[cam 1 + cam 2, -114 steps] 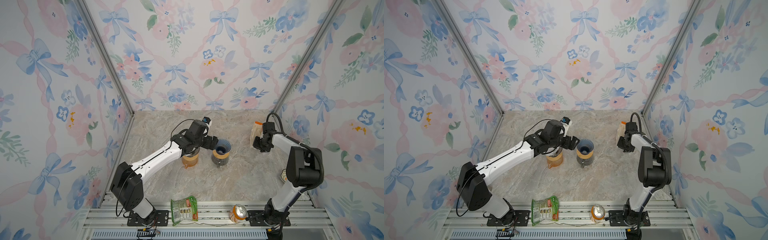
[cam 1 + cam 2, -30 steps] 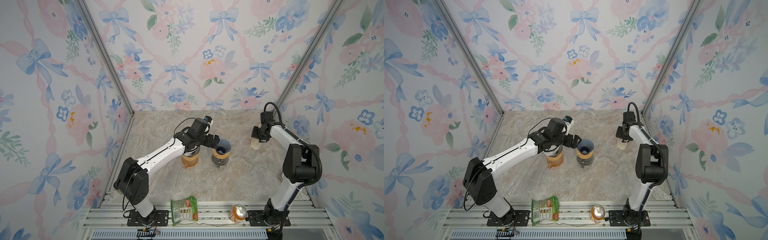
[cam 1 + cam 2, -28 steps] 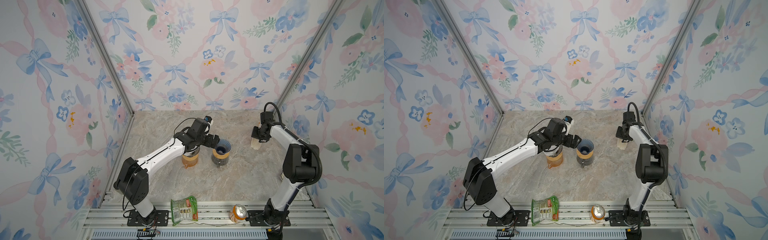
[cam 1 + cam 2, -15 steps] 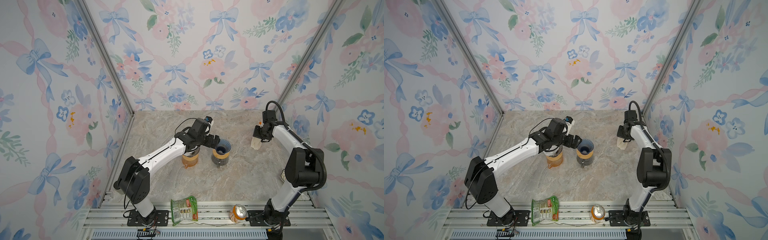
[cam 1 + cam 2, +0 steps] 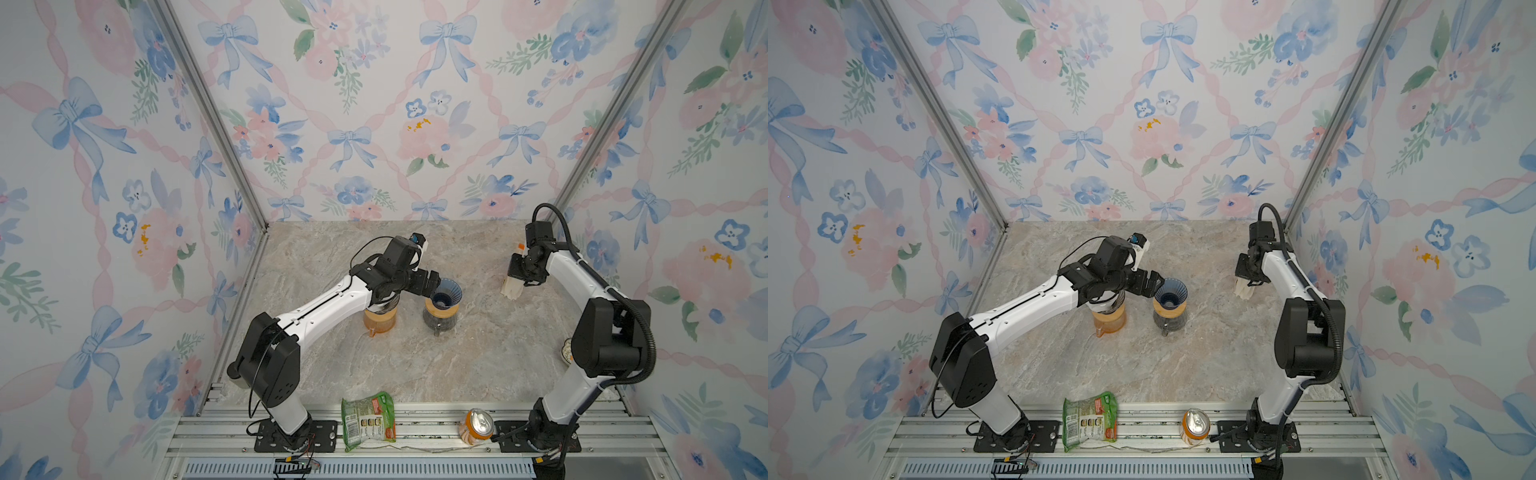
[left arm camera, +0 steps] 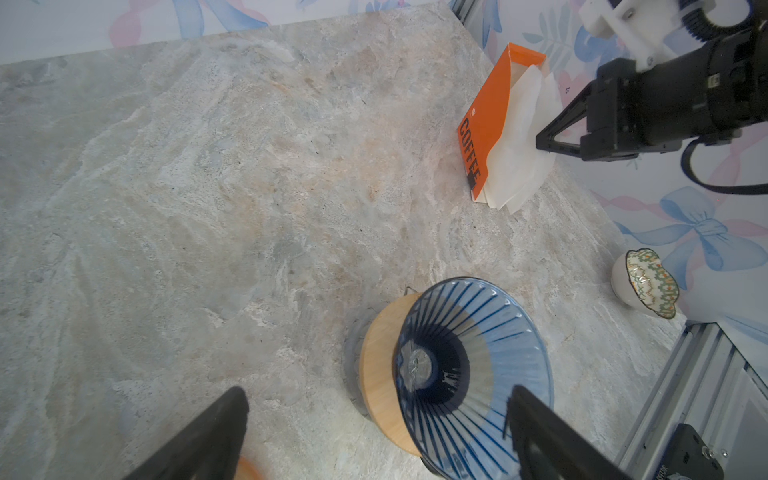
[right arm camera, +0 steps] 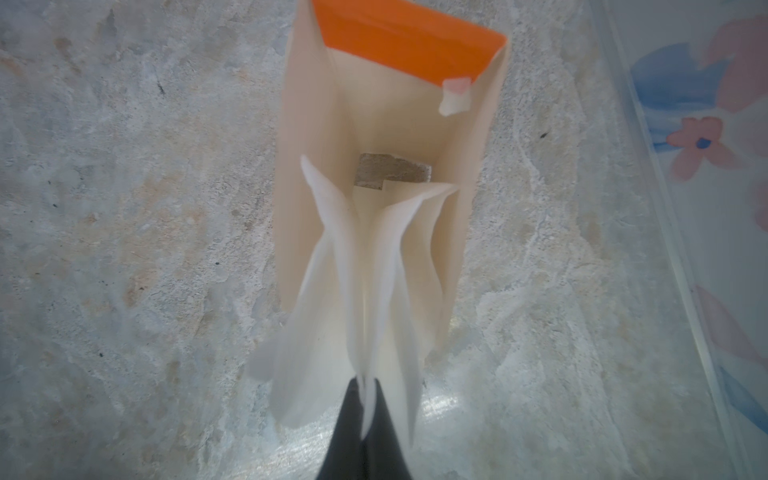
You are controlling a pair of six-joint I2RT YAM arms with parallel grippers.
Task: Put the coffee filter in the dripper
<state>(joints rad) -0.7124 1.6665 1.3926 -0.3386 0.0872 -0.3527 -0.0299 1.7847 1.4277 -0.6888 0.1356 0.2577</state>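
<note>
The blue ribbed dripper [image 5: 446,291] [image 5: 1170,290] [image 6: 469,374] sits on a glass carafe with a wooden collar [image 6: 376,374] at mid-table. My left gripper [image 5: 432,286] [image 6: 376,399] is open, its fingers just to the left of the dripper and not touching it. Near the right wall an orange filter box [image 6: 484,124] [image 7: 399,45] leans open. White coffee filters [image 6: 519,166] [image 7: 332,291] fan out of it. My right gripper [image 5: 514,284] [image 5: 1244,286] [image 7: 363,382] is shut on the edge of a coffee filter. How many sheets it pinches is unclear.
An orange-tinted jar [image 5: 379,322] stands under my left forearm, beside the carafe. A small patterned cup [image 6: 646,280] sits by the right wall near my right arm's base. A green snack bag [image 5: 368,419] and a can [image 5: 476,426] lie on the front rail.
Since the earliest frames my right wrist has lifted and swung toward the back wall while staying at the filter box. Over the last second it shifted only slightly. My left arm barely moved.
</note>
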